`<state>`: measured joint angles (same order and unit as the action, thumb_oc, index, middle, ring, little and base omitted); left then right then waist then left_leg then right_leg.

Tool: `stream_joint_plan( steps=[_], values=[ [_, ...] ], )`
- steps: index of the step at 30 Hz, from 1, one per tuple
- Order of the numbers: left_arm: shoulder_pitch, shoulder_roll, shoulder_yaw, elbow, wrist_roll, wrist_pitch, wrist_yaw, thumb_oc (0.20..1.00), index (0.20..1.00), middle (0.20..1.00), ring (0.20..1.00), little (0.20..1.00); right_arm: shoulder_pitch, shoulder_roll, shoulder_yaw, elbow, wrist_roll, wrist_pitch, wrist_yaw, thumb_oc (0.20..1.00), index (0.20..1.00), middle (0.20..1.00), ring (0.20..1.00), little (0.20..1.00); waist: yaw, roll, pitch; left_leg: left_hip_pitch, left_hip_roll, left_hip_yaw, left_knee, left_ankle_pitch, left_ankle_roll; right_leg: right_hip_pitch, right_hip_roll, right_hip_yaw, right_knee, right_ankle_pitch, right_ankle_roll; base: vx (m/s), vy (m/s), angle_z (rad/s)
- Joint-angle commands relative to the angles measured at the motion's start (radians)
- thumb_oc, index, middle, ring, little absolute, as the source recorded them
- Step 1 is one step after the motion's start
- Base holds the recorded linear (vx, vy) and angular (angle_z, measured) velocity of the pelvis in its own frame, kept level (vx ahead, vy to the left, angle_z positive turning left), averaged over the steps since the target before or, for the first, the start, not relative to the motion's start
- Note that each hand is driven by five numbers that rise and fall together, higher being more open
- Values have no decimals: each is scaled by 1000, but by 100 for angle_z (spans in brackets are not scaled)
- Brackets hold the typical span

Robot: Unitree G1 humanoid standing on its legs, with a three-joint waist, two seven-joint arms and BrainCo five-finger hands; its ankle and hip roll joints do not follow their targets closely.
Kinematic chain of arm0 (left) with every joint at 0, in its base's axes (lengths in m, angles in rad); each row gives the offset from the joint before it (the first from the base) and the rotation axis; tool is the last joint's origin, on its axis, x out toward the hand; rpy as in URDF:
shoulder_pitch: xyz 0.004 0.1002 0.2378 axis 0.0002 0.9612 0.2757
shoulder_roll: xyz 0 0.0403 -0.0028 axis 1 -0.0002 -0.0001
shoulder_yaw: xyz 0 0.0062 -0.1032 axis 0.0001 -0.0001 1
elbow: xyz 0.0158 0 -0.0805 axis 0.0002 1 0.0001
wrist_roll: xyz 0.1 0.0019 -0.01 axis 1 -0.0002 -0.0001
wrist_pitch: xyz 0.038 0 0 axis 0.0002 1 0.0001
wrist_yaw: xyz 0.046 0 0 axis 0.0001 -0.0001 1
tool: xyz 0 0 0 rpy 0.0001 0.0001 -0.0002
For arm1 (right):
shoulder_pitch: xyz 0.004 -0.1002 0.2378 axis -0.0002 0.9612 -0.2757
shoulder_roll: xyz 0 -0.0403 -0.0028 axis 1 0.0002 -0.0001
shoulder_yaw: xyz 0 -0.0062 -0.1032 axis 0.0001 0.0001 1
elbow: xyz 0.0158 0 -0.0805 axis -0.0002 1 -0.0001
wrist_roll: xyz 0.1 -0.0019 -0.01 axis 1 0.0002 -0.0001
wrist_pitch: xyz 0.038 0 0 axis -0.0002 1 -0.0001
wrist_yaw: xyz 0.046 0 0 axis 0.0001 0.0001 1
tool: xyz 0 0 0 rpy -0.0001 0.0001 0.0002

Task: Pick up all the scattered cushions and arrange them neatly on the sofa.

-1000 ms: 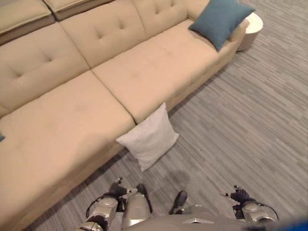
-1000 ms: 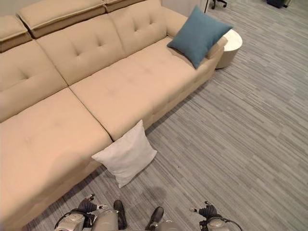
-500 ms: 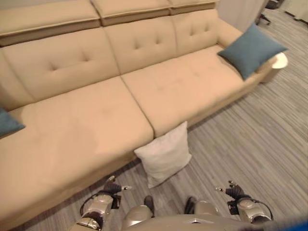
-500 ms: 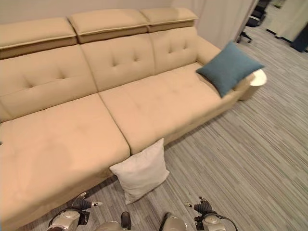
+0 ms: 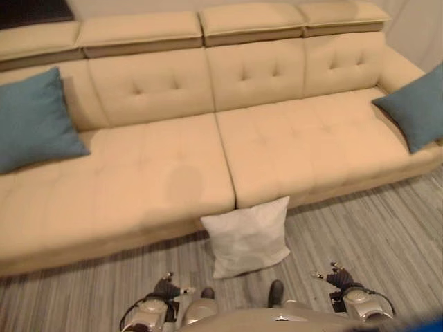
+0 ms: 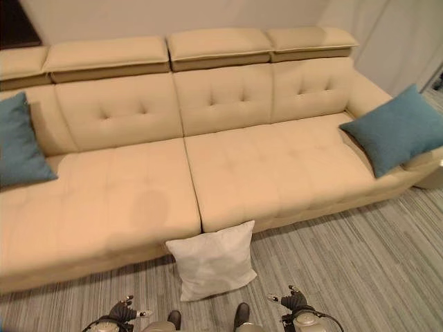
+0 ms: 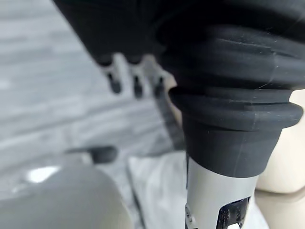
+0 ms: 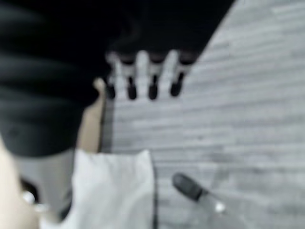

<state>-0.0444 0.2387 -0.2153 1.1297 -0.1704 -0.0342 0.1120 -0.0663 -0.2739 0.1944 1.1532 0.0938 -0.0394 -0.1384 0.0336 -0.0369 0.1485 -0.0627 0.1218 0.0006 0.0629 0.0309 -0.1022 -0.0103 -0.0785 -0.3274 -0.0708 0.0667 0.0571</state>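
Observation:
A white cushion (image 5: 248, 235) stands on the floor, leaning against the front of the beige sofa (image 5: 173, 173) near its middle seam. One blue cushion (image 5: 34, 117) rests against the sofa's left end, another blue cushion (image 6: 394, 128) against the right armrest. My left hand (image 5: 165, 288) hangs low in front of the white cushion, a little to its left, fingers (image 7: 135, 81) straight and holding nothing. My right hand (image 5: 339, 279) hangs low to the cushion's right, its fingers (image 8: 143, 76) also straight and holding nothing. Both wrist views show the white cushion (image 8: 114, 191) past the hands.
Grey striped carpet (image 6: 360, 263) covers the floor in front of the sofa and off to the right. The sofa's seats (image 6: 277, 166) lie bare between the two blue cushions. A pale curtain (image 6: 408, 41) hangs behind the sofa's right end.
The camera has swung left: the whole picture shifted and the left blue cushion has come into view. Both hands stay low and open; the white cushion lies where it was.

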Motion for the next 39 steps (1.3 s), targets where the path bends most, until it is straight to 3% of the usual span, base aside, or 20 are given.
stream_joint_plan(
  steps=[1,2,3,6,7,10,16,17,18,22,23,24,25,34,39],
  values=[
    [-40,21,-12,-3,-6,-13,-7,1000,1000,1000,1000,1000,-11,-27,2,-9,27,-19,-10,1000,1000,1000,1000,1000,-39,-39,38,-40,30,221,141,-12,-9,42,-58,-5,121,-114,62,-6,-102,60],
    [-40,21,-12,-3,-6,-13,-7,1000,1000,1000,1000,1000,-11,-27,2,-9,28,-20,-10,1000,1000,1000,1000,1000,-39,-39,38,-41,31,221,142,-13,-9,42,-57,-5,121,-114,62,6,-141,55],
    [-36,19,-15,-5,-2,-10,-10,1000,1000,1000,1000,1000,-5,-28,0,-5,28,-17,-9,1000,1000,1000,1000,1000,-46,-33,40,-39,41,279,131,2,-6,57,-50,-25,121,-122,57,28,-56,60],
    [-29,14,-18,2,14,-8,-15,1000,1000,1000,1000,1000,5,-24,-7,8,30,-12,-7,1000,1000,1000,1000,1000,-45,-23,29,-59,5,329,78,37,1,80,-34,-49,113,-134,52,57,-35,56],
    [-29,14,-18,2,14,-8,-15,1000,1000,1000,1000,1000,5,-24,-7,8,30,-12,-7,1000,1000,1000,1000,1000,-46,-23,29,-59,5,329,78,37,1,80,-34,-49,113,-134,52,90,11,38],
    [-12,18,6,20,10,-8,-7,1000,1000,1000,1000,1000,-11,-8,10,10,10,-12,-6,1000,1000,1000,1000,1000,-17,-22,23,-39,-54,241,43,7,22,75,-43,-20,182,-154,68,144,88,-8],
    [-8,31,27,19,3,-9,1,1000,1000,1000,1000,1000,-22,5,11,5,-9,-10,3,1000,1000,1000,1000,1000,-12,-22,12,24,-70,266,1,-23,59,15,-104,-11,344,-121,119,102,130,-32],
    [-11,40,32,15,0,-10,3,1000,1000,1000,1000,1000,-27,12,9,0,-5,-12,3,1000,1000,1000,1000,1000,-13,-17,18,39,-73,260,-11,-27,71,-21,-109,23,409,-111,127,89,119,-19],
    [-13,43,33,16,2,-10,3,1000,1000,1000,1000,1000,-27,14,11,-3,-4,-11,5,1000,1000,1000,1000,1000,-14,-16,15,42,-75,256,-17,-29,72,-29,-106,37,398,-105,124,89,83,-10],
    [-23,47,30,18,5,-15,10,1000,1000,1000,1000,1000,-34,11,20,-11,-7,-13,6,1000,1000,1000,1000,1000,-23,-13,14,60,-80,245,-46,-28,66,-56,-103,82,310,-101,114,66,-4,-5],
    [-29,47,27,14,3,-17,11,1000,1000,1000,1000,1000,-37,9,23,-14,-5,-13,5,1000,1000,1000,1000,1000,-32,-15,19,65,-84,234,-46,-32,63,-74,-97,125,250,-79,116,69,-40,9],
    [-29,47,27,13,3,-17,11,1000,1000,1000,1000,1000,-37,9,23,-14,-5,-13,5,1000,1000,1000,1000,1000,-31,-14,20,66,-83,234,-46,-32,62,-72,-97,125,249,-78,116,87,-74,9],
    [-35,48,22,15,5,-22,11,1000,1000,1000,1000,1000,-34,4,24,-22,-1,-15,4,1000,1000,1000,1000,1000,-43,-22,25,62,-90,213,-34,-38,58,-65,-87,180,187,-72,120,44,-45,15],
    [-36,29,7,2,0,-21,9,1000,1000,1000,1000,1000,-34,-19,33,-34,-10,-18,-2,1000,1000,1000,1000,1000,-39,-5,38,32,-68,185,-38,-8,27,-25,-72,111,132,-75,103,3,-97,27],
    [-88,29,0,-87,-86,-45,49,1000,1000,1000,1000,1000,-71,-53,29,-93,15,-39,-43,1000,1000,1000,1000,1000,-39,7,124,-71,-42,153,25,7,10,-116,-72,81,192,-86,76,-185,-113,26]
  ],
)
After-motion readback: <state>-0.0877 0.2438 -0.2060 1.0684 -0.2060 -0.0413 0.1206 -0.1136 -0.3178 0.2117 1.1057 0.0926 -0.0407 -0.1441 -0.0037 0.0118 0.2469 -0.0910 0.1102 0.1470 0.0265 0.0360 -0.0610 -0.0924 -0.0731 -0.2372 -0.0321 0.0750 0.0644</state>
